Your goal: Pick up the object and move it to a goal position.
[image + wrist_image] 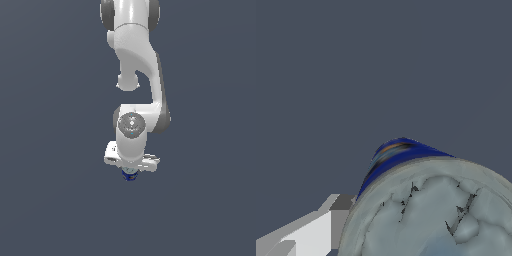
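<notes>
the can (426, 210) fills much of the wrist view: a grey metal top with dark crack-like marks, and below it a deep blue label with a thin orange-and-pale streak. in the exterior view only a small blue-and-pale bit of the can (130, 174) peeks out directly under the gripper (131, 170). one pale finger (311, 235) stands just beside the can; whether the jaws pinch it, i cannot tell. the white arm (137, 60) hangs down over a plain dark grey ground (50, 200).
</notes>
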{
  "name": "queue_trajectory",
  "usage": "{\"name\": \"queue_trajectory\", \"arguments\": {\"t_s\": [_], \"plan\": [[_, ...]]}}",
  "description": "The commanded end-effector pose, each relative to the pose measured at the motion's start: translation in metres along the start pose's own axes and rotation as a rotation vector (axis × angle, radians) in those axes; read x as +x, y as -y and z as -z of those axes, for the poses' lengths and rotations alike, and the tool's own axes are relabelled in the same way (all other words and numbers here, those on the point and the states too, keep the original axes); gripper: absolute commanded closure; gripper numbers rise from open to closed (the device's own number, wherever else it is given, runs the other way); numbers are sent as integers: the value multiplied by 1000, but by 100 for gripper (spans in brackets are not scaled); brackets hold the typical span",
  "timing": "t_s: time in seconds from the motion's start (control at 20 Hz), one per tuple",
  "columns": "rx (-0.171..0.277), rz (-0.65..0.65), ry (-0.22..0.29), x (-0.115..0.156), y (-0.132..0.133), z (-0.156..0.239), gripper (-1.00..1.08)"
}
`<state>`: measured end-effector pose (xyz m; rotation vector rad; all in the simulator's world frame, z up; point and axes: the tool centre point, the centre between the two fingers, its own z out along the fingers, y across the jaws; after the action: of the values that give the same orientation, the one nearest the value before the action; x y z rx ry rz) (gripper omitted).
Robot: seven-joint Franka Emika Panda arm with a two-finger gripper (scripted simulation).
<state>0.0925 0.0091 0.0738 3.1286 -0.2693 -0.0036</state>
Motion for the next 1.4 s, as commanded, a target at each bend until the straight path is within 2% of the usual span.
{"name": "queue_trajectory", "arguments": {"t_s": [0.0,0.25,0.5,0.65,0.9,1.15,1.35], "plan": [[-2,-1,-10,3,-1,7,108],[-14,-4,-50,13,-6,39,108],[-37,-11,-122,29,-15,98,108],[-57,-16,-182,39,-21,149,108],[-97,-27,-307,50,-30,254,108],[-132,-34,-414,49,-34,346,108],[-154,-37,-478,44,-34,401,108]]}}
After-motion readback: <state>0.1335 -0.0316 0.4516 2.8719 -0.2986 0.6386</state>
